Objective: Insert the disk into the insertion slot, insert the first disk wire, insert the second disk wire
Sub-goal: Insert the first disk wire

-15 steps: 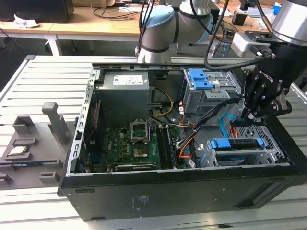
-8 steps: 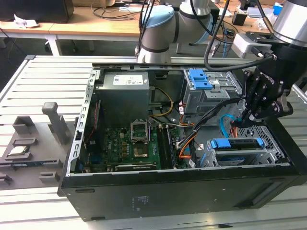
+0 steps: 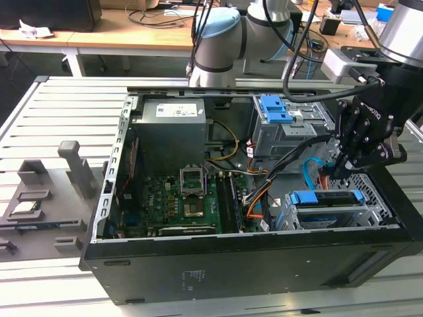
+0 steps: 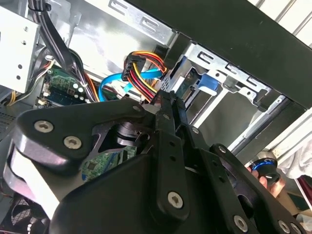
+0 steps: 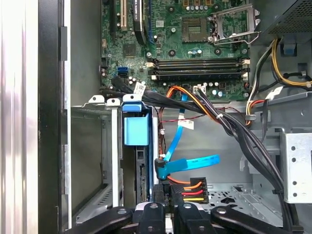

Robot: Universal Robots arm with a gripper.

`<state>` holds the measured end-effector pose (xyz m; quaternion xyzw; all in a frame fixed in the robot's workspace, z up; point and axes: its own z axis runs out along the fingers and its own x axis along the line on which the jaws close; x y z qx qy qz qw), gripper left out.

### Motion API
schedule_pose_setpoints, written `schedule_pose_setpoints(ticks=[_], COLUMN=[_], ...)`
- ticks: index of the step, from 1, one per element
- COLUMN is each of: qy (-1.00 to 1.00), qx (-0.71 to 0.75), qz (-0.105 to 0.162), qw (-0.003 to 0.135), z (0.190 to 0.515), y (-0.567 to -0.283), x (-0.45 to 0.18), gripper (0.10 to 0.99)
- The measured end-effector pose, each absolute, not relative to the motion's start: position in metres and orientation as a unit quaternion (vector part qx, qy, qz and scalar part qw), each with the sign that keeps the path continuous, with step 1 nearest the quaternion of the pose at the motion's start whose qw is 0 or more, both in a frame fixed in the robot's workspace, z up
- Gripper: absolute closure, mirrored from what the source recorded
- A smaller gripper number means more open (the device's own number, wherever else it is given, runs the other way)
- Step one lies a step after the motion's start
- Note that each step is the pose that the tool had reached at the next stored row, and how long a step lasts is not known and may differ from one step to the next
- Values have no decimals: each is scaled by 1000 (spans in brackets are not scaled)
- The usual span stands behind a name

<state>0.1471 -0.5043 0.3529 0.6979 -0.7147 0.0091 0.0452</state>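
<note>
Gripper (image 5: 168,200) pinches first disk wire (image 5: 193,190) plug nr disk (image 5: 135,130) in insertion slot (image 5: 92,104), second disk wire (image 5: 192,163) adj.

My arm (image 3: 218,30) is built of thick silver-grey tubes and rounded joints with pale-blue end caps, and black cables (image 3: 289,63) hang along it. My wrist (image 3: 404,26) is a polished silver cylinder above a black gripper (image 3: 336,170) with small white lettering on its side. In the second wrist view, its matt black links carry round silver screws (image 4: 174,199) beside a pale grey rounded part.
</note>
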Motion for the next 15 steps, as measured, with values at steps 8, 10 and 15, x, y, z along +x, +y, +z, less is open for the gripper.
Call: schedule_pose_setpoints(ticks=[8, 10, 15], qy=[-715, -715, -715], qx=[698, 698, 698], qz=[9, 9, 9], qw=[45, 45, 45], z=[349, 348, 345], y=[-514, -516, -522], x=[147, 148, 150], gripper=[918, 918, 918])
